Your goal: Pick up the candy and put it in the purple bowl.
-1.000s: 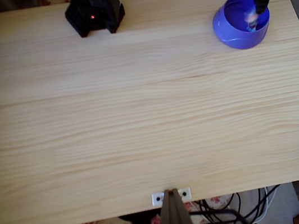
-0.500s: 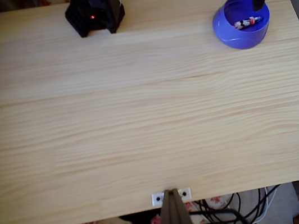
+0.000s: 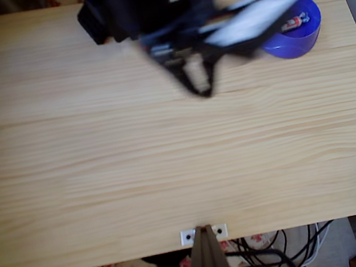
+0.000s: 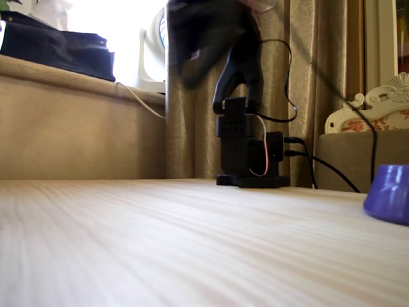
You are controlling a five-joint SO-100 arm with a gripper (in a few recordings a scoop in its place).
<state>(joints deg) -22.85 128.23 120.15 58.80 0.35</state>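
Lying inside the purple bowl (image 3: 298, 36), the candy (image 3: 293, 22) rests on the bowl's floor toward its far side in the overhead view, its red and white middle plain to see. The bowl stands upright near the far right corner of the counter (image 3: 171, 175) in that view; part of its left rim is hidden behind the blurred arm. In the fixed view the bowl (image 4: 390, 192) sits at the right edge, and its inside cannot be seen from that low angle.

The gripper (image 3: 198, 79) is well apart from the bowl, to its left in the overhead view and above bare counter, with the arm stretched between the two and heavily smeared. Two dark fingers (image 3: 185, 80) point toward the near edge with their tips together, so the gripper is closed. Nothing is seen held between them.

The arm's base (image 4: 246, 150) stands on the far edge of the counter, left of the bowl in the fixed view, with cables trailing from it. Curtains (image 4: 307, 77) hang behind the base.
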